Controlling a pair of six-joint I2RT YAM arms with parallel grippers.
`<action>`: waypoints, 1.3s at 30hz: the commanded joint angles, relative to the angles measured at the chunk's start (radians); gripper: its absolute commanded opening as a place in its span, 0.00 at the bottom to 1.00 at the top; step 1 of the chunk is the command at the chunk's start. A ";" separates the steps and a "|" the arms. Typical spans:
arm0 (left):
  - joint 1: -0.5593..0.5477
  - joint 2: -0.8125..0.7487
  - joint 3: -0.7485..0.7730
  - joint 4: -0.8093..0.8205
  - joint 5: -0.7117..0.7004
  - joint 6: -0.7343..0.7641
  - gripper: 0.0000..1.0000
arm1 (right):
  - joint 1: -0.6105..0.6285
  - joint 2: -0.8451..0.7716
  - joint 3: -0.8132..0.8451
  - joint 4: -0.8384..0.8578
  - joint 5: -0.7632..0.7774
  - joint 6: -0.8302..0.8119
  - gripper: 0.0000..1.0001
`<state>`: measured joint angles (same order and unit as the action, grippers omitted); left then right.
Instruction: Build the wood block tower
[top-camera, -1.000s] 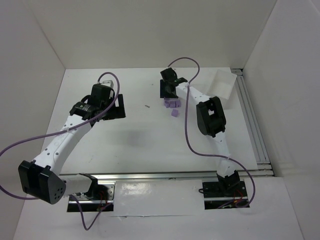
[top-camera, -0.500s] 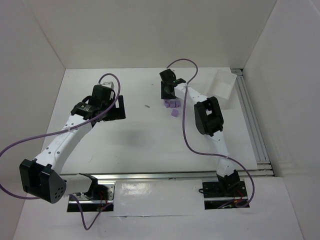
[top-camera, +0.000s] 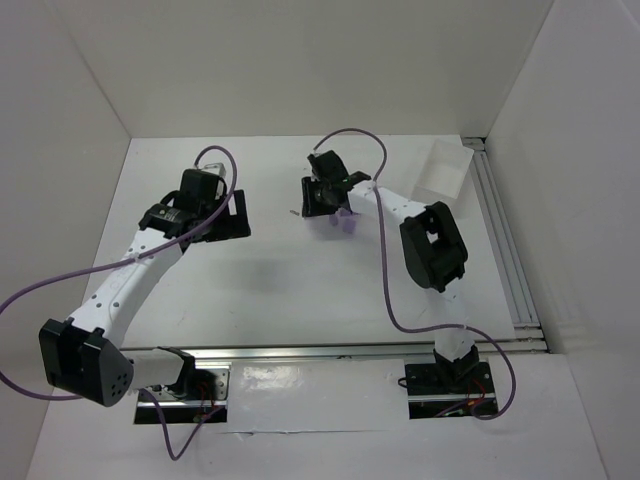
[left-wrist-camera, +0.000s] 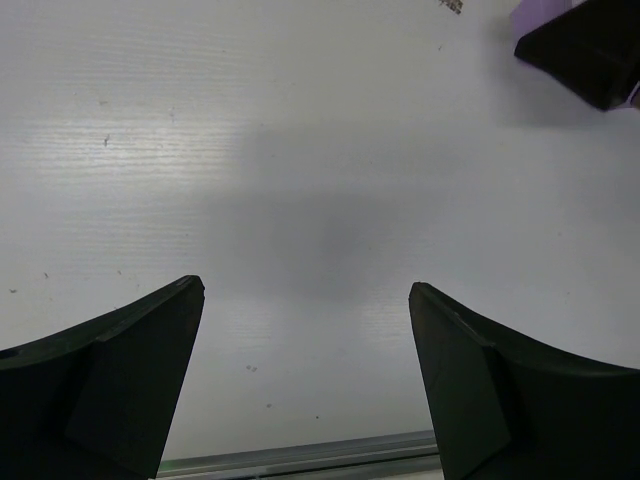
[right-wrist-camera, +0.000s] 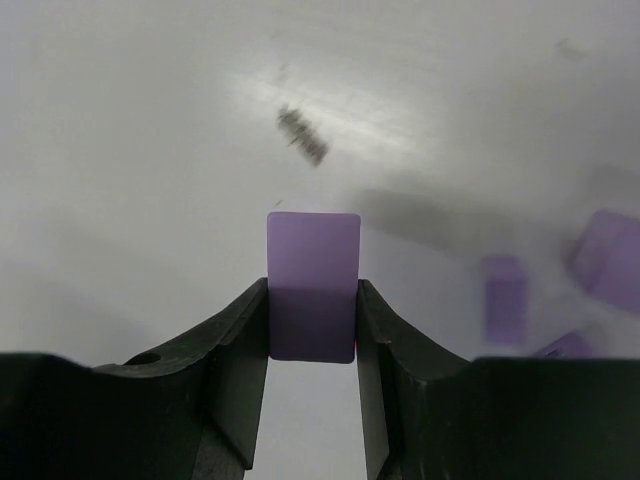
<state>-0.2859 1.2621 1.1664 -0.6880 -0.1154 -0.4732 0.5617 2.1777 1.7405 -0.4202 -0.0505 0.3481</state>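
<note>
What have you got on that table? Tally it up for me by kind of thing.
Lilac wood blocks: at least 5, one in the right gripper, at least four lying loose
White tray: 1
Robot arms: 2
Total: at least 8

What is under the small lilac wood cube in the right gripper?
Around the small lilac wood cube held by the right gripper, only the white table shows; other lilac cubes lie aside. The spot directly beneath is covered by the cube.
</note>
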 joint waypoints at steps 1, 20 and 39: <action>0.010 -0.007 -0.001 0.012 0.068 0.001 0.97 | 0.053 -0.143 -0.136 0.110 -0.104 0.017 0.28; 0.019 0.022 0.009 0.021 0.160 0.001 0.97 | 0.224 -0.249 -0.369 0.051 0.110 0.083 0.60; 0.019 0.002 0.009 -0.018 0.132 0.011 0.97 | 0.262 -0.335 -0.426 0.031 0.104 0.095 0.54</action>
<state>-0.2733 1.2858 1.1664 -0.7036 0.0296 -0.4728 0.8116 1.8404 1.3182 -0.3859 0.0635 0.4309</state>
